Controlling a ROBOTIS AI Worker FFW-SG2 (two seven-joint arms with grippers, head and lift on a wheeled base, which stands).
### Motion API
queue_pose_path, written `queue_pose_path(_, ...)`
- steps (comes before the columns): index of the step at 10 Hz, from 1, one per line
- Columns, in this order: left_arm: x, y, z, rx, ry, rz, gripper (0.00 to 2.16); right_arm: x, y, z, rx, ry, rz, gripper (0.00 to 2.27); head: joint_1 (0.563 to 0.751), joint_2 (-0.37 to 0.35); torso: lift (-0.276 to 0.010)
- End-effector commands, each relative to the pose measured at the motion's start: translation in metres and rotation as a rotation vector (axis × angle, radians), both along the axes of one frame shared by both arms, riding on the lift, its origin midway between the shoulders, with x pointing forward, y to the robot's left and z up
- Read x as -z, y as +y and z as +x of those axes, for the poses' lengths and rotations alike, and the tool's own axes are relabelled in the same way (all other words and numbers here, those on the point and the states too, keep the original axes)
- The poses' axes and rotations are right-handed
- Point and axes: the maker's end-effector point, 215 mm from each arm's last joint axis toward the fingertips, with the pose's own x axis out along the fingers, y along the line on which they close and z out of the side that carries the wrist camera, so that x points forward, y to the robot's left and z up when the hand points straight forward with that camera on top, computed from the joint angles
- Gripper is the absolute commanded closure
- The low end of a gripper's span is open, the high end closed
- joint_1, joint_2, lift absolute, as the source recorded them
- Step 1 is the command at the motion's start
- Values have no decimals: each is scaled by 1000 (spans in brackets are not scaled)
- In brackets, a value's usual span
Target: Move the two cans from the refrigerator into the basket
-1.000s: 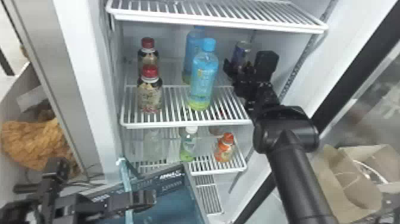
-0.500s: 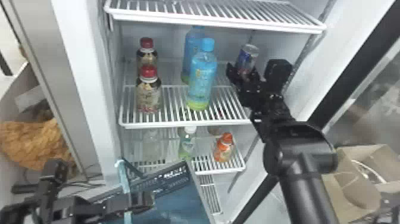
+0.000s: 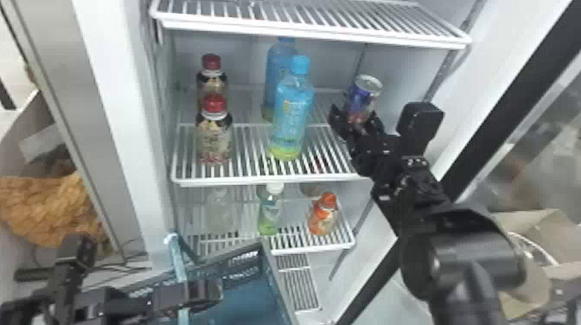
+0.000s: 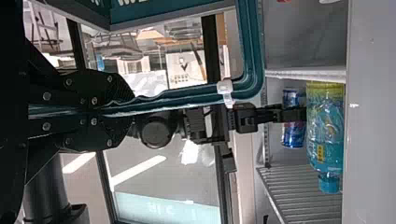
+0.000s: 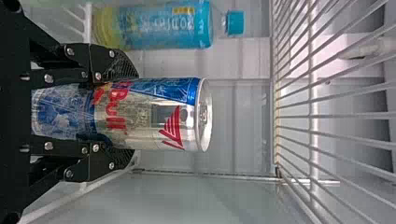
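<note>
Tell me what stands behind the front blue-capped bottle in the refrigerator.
Behind the front blue-capped bottle stands a second blue bottle. Its left side shows; its lower right is covered by the front bottle and cannot be seen.

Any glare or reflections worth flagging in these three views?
Left wrist view: pale streaks, probably reflected lamps, cross the glass pane; right wrist view: the can catches bright highlights along its metal rim; head view: a soft sheen on the right arm's rounded black joint.
</note>
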Motion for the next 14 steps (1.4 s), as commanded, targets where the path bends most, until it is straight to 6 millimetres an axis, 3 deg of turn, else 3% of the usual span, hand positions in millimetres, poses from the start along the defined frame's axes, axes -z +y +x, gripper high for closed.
queue_pose_path(1, 1, 0, -1, -1, 2, -1, 1190, -4, 7, -20, -20, 2, 8, 1285, 695, -222, -25)
queue_pose_path(7, 1, 1, -1, -5, 4, -3, 1190, -1, 23, -106, -71, 98, 20, 1285, 695, -220, -25)
queue_pose_path(12, 2, 2, 0, -14, 6, 0, 1190, -5, 57, -173, -174, 174, 64, 1285, 695, -194, -25)
queue_pose_path(14, 2, 4, 1, -18, 6, 1, 1190, 6, 66, -199, -217, 239, 76, 1285, 695, -188, -25)
